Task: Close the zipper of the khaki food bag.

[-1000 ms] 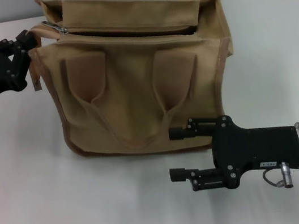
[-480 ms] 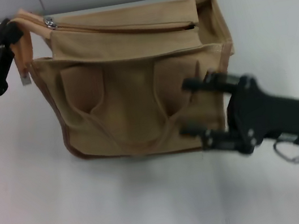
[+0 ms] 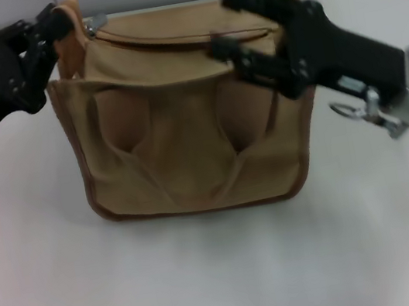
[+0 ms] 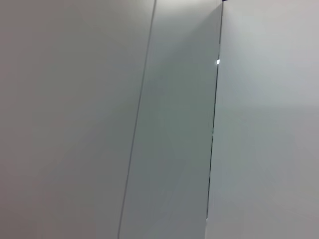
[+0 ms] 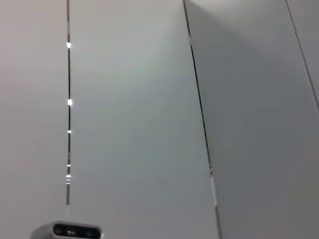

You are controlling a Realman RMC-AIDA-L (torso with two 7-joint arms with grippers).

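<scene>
Left gripper (image 3: 56, 19): fingers clamped on the upper left corner of the khaki food bag (image 3: 186, 136), pinching the fabric just beside the zipper's (image 3: 169, 37) silver pull tab (image 3: 95, 22). Right gripper (image 3: 234, 22): fingers spread apart, holding nothing, poised over the bag's top panel near its right end, above the zipper line. The bag stands upright on the white table (image 3: 210, 278), handles hanging against its front face.

White table (image 3: 210, 278); khaki food bag (image 3: 188, 148) standing upright on it, near far edge.
</scene>
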